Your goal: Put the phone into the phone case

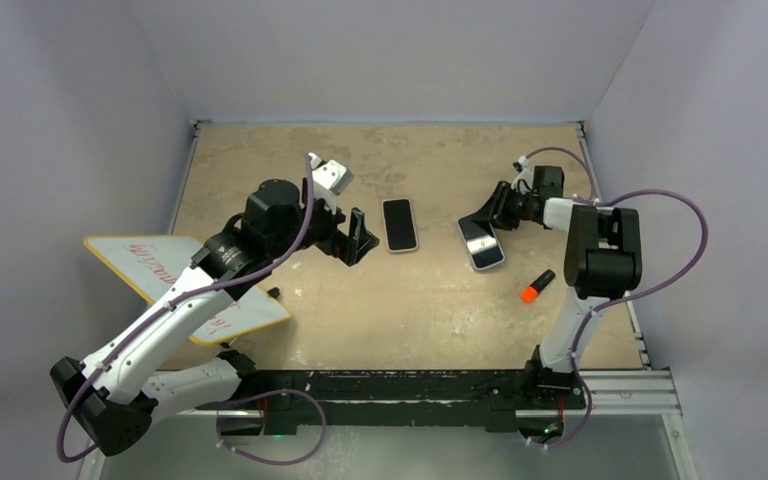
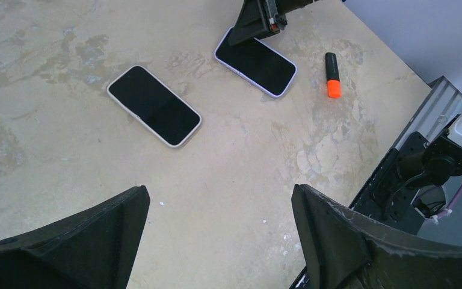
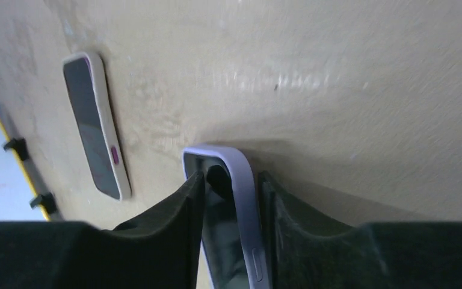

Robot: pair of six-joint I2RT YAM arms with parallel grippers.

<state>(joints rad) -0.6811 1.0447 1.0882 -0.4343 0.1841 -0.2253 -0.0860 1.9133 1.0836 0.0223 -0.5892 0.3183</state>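
Overhead view of a worn tan table (image 1: 410, 330) walled in pale lilac, with two robot arms reaching in from the near edge.

The right gripper (image 3: 233, 176) is low on the right side of the table, at the far end of a lavender phone case (image 1: 484, 248). The case lies flat, and a dark glossy screen shows inside its rim. In the right wrist view one finger sits over the dark face and the other sits outside the lavender edge, so the rim stands between them. Whether they pinch it or have let go cannot be told.

Left of the case, near the middle of the table and apart from it, a white-edged phone (image 1: 399, 224) lies flat with its screen up.

The left gripper (image 1: 360, 238) hovers just left of that phone. Its fingers are spread wide and hold nothing.

A black highlighter with an orange cap (image 1: 537, 286) lies near and right of the case. A small yellow-framed whiteboard (image 1: 135, 255) with red writing lies at the left edge, partly under the left arm.
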